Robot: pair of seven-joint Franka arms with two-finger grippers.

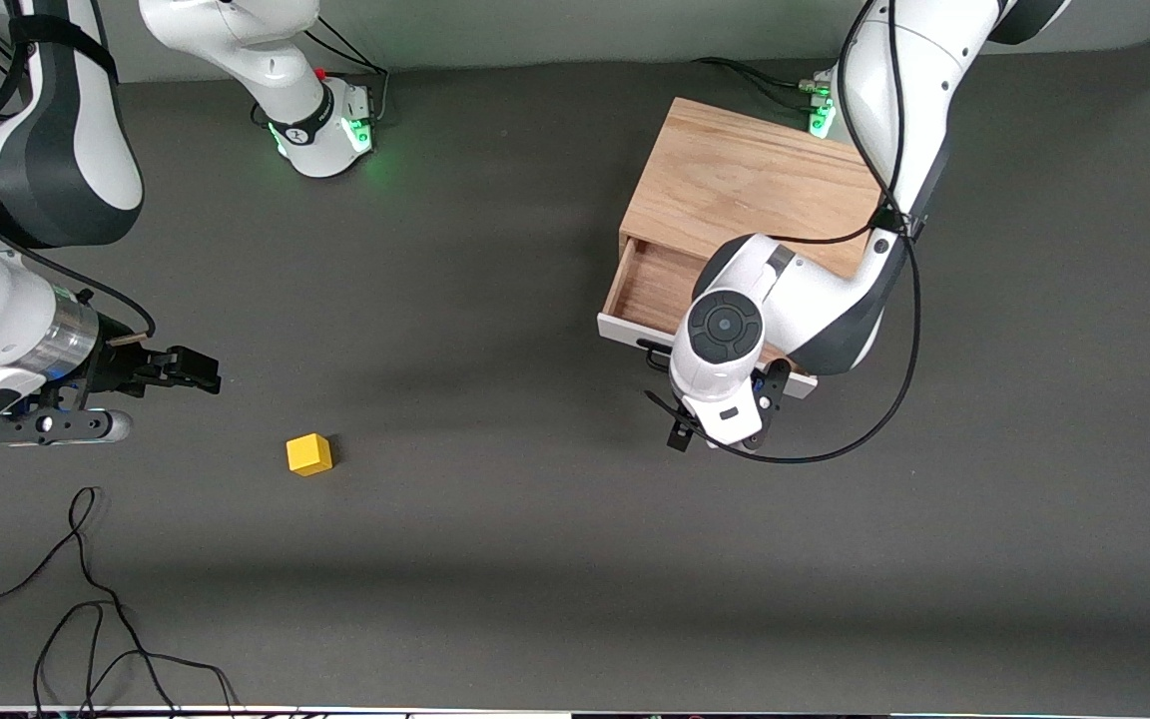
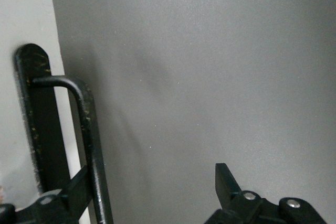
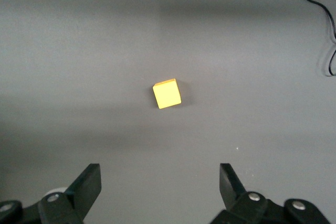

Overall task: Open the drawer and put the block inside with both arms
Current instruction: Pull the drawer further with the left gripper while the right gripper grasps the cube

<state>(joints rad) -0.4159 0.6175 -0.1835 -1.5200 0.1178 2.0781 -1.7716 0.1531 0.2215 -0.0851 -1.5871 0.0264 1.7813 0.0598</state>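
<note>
The light oak box (image 1: 750,180) stands toward the left arm's end of the table. Its white-fronted drawer (image 1: 647,288) is pulled partly out and shows a wood interior. My left gripper (image 1: 728,407) is at the drawer front, open. In the left wrist view (image 2: 152,187) the black bar handle (image 2: 90,129) runs between the fingers, close to one of them, and is not clamped. The yellow block (image 1: 308,453) lies on the grey table toward the right arm's end. My right gripper (image 1: 204,371) is open and empty, above the table beside the block. The right wrist view shows the block (image 3: 167,94) ahead of the open gripper (image 3: 160,182).
Loose black cables (image 1: 86,599) lie on the table near the front camera at the right arm's end, and show in the right wrist view (image 3: 328,35). The left arm's cable (image 1: 864,429) hangs beside the drawer. Bare grey table (image 1: 495,399) lies between block and drawer.
</note>
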